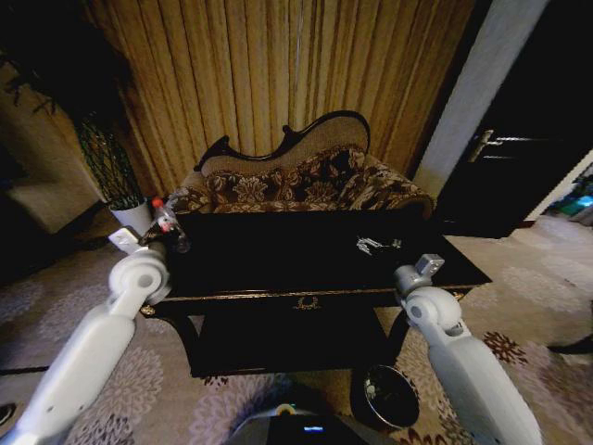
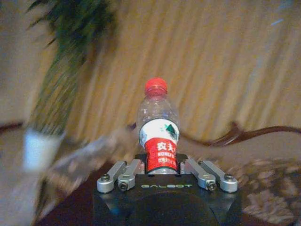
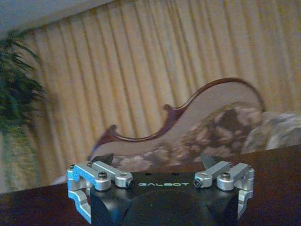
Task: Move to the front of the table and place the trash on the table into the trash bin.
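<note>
Left gripper (image 2: 161,162) is clamped on the bottle (image 2: 158,127) – in the left wrist view the linkage arms fold in on both sides of the red label and the bottle stands upright between them, red cap up. In the head view that bottle (image 1: 170,223) sits tilted at the tip of the left arm, at the table's (image 1: 278,252) left end, above the black top. Plant pot (image 1: 132,215) is just beyond the gripper, to its left.

Right gripper (image 3: 160,165) is spread wide with nothing between the fingers (image 3: 102,160), hovering low over the dark tabletop (image 3: 277,183); the sofa (image 3: 207,127) and curtain (image 3: 141,70) lie straight ahead of it. In the head view the right gripper (image 1: 428,264) reaches in over the table's right front edge. A small pale shape shows over the top just ahead and inward of the wrist – cannot tell what it is.

Bin (image 1: 387,394) is on the floor below and behind the right gripper, beside the right forearm, in front of the table.
</note>
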### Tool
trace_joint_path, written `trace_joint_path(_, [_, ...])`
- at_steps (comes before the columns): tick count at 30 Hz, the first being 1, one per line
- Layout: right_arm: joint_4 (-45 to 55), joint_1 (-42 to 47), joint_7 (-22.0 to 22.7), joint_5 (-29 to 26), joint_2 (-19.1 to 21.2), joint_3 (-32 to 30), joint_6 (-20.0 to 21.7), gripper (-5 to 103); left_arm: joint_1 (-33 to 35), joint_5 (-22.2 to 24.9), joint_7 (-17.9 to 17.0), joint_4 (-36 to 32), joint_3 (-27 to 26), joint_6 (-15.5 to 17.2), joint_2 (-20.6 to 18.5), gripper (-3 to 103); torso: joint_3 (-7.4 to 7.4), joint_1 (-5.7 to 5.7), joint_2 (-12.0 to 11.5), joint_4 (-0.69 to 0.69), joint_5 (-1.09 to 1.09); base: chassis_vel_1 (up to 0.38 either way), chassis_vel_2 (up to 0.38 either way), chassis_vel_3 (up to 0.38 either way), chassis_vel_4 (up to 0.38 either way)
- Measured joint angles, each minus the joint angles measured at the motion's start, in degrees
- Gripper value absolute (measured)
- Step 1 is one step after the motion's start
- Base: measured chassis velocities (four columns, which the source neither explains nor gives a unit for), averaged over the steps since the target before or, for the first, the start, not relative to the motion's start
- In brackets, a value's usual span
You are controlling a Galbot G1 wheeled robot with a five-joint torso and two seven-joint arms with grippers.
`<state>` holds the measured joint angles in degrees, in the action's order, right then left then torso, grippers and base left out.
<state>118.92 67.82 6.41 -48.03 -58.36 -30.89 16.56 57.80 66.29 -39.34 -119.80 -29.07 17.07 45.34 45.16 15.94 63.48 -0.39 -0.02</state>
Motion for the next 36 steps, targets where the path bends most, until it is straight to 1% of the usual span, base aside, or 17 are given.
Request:
trace_joint_path(1, [0.73,0.19,-0.52,-1.85,0.27,0.22,0.17,100,1.78,-1.48,4.13,-1.04,-1.83,-0.32,-0.69,27,0.00,0.00,0.00,-0.01,0.01,0.000,0.000,0.000,0.000])
trace_joint_path(2, [0.73,0.19,-0.52,-1.85,0.27,0.22,0.17,100,1.78,-1.48,4.13,-1.04,-1.83,-0.32,-0.69,27,0.00,0.00,0.00,-0.01,0.01,0.000,0.000,0.000,0.000])
trace_joint_path(4, [2.17,0.61,-1.76,-5.53,1.03,0.60,0.31,100,5.42,-5.05,13.70,-2.93,-5.55,-1.71,-2.15,27,0.00,0.00,0.00,-0.01,0.02,0.000,0.000,0.000,0.000])
trace_joint_path(5, [2.17,0.61,-1.76,-5.53,1.03,0.60,0.31,100,5.42,-5.05,13.70,-2.93,-5.55,-1.71,-2.15,27,0.00,0.00,0.00,-0.01,0.02,0.000,0.000,0.000,0.000])
trace_joint_path(6, [3.21,0.66,-2.67,-8.02,1.77,0.64,0.35,100,7.03,-8.59,20.60,-3.09,-7.57,-3.37,-3.11,27,0.00,0.00,0.00,-0.01,0.02,0.000,0.000,0.000,0.000])
trace_joint_path(8, [4.74,0.44,-3.30,-11.82,3.05,0.63,0.44,100,7.52,-11.65,28.62,-2.71,-8.57,-5.64,-4.36,27,0.00,0.00,0.01,-0.01,0.02,0.000,0.000,0.000,0.000])
trace_joint_path(9, [4.74,0.44,-3.30,-11.82,3.05,0.63,0.44,100,7.52,-11.65,28.62,-2.71,-8.57,-5.64,-4.36,27,0.00,0.00,0.01,-0.01,0.02,0.000,0.000,0.000,0.000])
trace_joint_path(10, [5.73,0.01,-3.58,-14.67,4.06,0.62,0.47,100,6.96,-12.47,34.11,-1.98,-8.58,-7.33,-5.28,27,0.00,0.00,0.00,-0.02,0.01,0.000,0.000,0.000,0.000])
trace_joint_path(11, [6.22,-0.36,-3.71,-16.19,4.68,0.62,0.48,100,6.25,-12.77,36.74,-1.30,-8.37,-8.42,-5.75,27,0.00,0.00,0.01,-0.03,0.01,0.000,0.000,0.000,0.000])
trace_joint_path(12, [6.22,-0.36,-3.71,-16.19,4.68,0.62,0.48,100,6.25,-12.77,36.74,-1.30,-8.37,-8.42,-5.75,27,0.00,0.00,0.01,-0.03,0.01,0.000,0.000,0.000,0.000])
trace_joint_path(13, [6.65,-1.39,-3.98,-19.40,5.98,0.78,0.48,100,4.38,-13.19,41.90,0.01,-7.30,-10.41,-6.53,27,0.00,0.00,0.01,-0.02,0.01,0.000,0.000,0.000,0.000])
trace_joint_path(14, [6.65,-2.08,-4.10,-21.01,6.65,1.01,0.47,100,3.00,-13.15,44.53,0.58,-6.30,-11.20,-6.96,27,0.00,0.00,0.01,-0.03,0.01,0.000,0.000,0.000,0.000])
trace_joint_path(15, [6.65,-2.08,-4.10,-21.01,6.65,1.01,0.47,100,3.00,-13.15,44.53,0.58,-6.30,-11.20,-6.96,27,0.00,0.00,0.01,-0.03,0.01,0.000,0.000,0.000,0.000])
trace_joint_path(17, [5.79,-4.50,-5.51,-24.95,8.15,1.46,0.31,100,-1.75,-12.39,51.92,2.47,-2.28,-13.55,-7.79,27,0.01,0.00,0.00,-0.02,0.02,0.000,0.000,0.000,0.000])
trace_joint_path(18, [5.79,-4.50,-5.51,-24.95,8.15,1.46,0.31,100,-1.75,-12.39,51.92,2.47,-2.28,-13.55,-7.79,27,0.01,0.00,0.00,-0.02,0.02,0.000,0.000,0.000,0.000])
trace_joint_path(23, [3.94,-9.02,-10.06,-29.26,9.53,2.65,0.14,100,-7.20,-12.38,58.46,5.15,3.28,-15.00,-8.20,27,0.01,0.00,0.00,-0.03,0.02,0.000,0.000,0.000,0.000])
trace_joint_path(36, [-0.45,-20.42,-16.19,-29.18,8.25,13.17,-1.05,100,-18.44,-9.03,63.30,9.95,15.12,-16.39,-8.80,27,0.01,0.00,0.00,-0.01,0.02,0.000,0.000,0.000,0.000])
